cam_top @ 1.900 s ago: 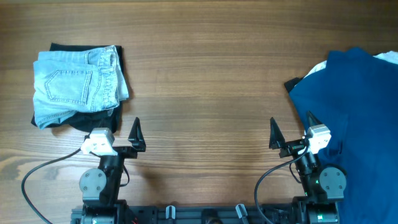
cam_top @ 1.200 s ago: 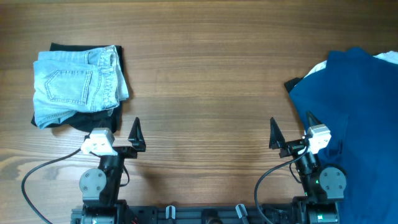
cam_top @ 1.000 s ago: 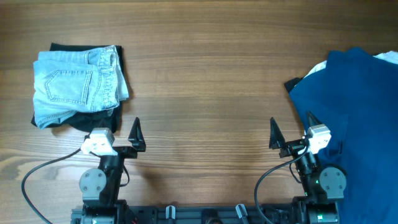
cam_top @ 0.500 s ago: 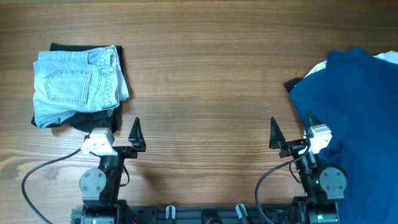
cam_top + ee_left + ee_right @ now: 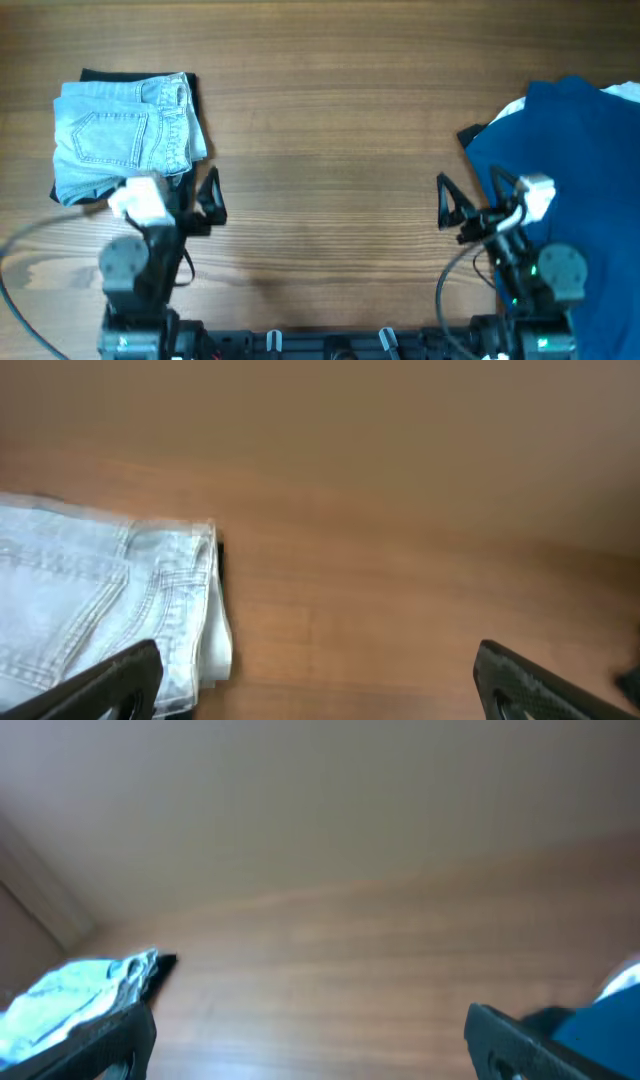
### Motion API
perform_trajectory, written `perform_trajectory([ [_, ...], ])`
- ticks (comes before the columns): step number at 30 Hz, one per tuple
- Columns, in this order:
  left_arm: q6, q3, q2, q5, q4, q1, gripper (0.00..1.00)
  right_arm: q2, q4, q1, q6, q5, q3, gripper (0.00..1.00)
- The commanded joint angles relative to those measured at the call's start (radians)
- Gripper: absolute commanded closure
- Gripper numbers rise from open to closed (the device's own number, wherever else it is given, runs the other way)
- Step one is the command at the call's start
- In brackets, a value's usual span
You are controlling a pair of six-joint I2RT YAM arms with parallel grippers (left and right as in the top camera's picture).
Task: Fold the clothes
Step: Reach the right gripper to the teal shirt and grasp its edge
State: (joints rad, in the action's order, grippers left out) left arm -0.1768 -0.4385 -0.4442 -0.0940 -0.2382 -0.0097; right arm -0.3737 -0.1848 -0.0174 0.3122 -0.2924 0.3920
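Note:
A large deep-blue polo shirt (image 5: 575, 170) lies spread at the table's right edge, over a white shirt (image 5: 511, 108). Folded light-blue denim (image 5: 125, 135) lies at the left on a black piece (image 5: 92, 77). My left gripper (image 5: 195, 196) is open and empty, at the denim's near right corner. In the left wrist view the denim (image 5: 95, 600) is at the lower left, beside the left gripper (image 5: 320, 690). My right gripper (image 5: 472, 197) is open and empty, at the polo's left edge. The right wrist view shows the right gripper (image 5: 315, 1045), the polo (image 5: 605, 1015) and the far denim (image 5: 75, 990).
The wooden table (image 5: 330, 130) spans the view, with bare wood between the two piles. The arm bases and a cable (image 5: 25, 260) sit along the near edge.
Both arms held still until half a second ago, then mainly rose. The left gripper went up near the denim, the right near the polo's edge. Both stay open.

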Motion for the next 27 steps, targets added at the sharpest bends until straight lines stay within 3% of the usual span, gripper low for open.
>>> perform_trajectory([
  [1, 0.009, -0.296, -0.290, -0.029, -0.136, 0.007, 0.00, -0.271, -0.128, 0.004, -0.002, -0.019, 0.242, 0.00],
  [5, 0.009, -0.603, -0.555, -0.069, -0.386, 0.007, 0.00, -0.631, -0.311, 0.006, -0.108, -0.024, 0.522, 0.00],
  [8, 0.009, -0.753, -0.699, -0.082, -0.519, 0.007, 0.00, -0.837, -0.390, 0.006, -0.098, -0.027, 0.660, 0.00],
  [14, 0.009, -0.773, -0.777, -0.155, -0.543, 0.007, 0.00, -1.062, -0.352, 0.035, -0.057, 0.064, 0.684, 0.00],
  [17, 0.010, -0.773, -0.777, -0.182, -0.543, 0.007, 0.00, -1.179, -0.334, 0.162, 0.031, 0.166, 0.684, 0.00],
  [22, 0.009, -0.773, -0.777, -0.182, -0.539, 0.007, 0.00, -1.301, -0.326, 0.356, 0.011, 0.147, 0.683, 0.02],
  [27, 0.009, -0.773, -0.777, -0.182, -0.537, 0.007, 0.00, -1.416, -0.381, 0.392, -0.024, 0.121, 0.681, 0.02],
])
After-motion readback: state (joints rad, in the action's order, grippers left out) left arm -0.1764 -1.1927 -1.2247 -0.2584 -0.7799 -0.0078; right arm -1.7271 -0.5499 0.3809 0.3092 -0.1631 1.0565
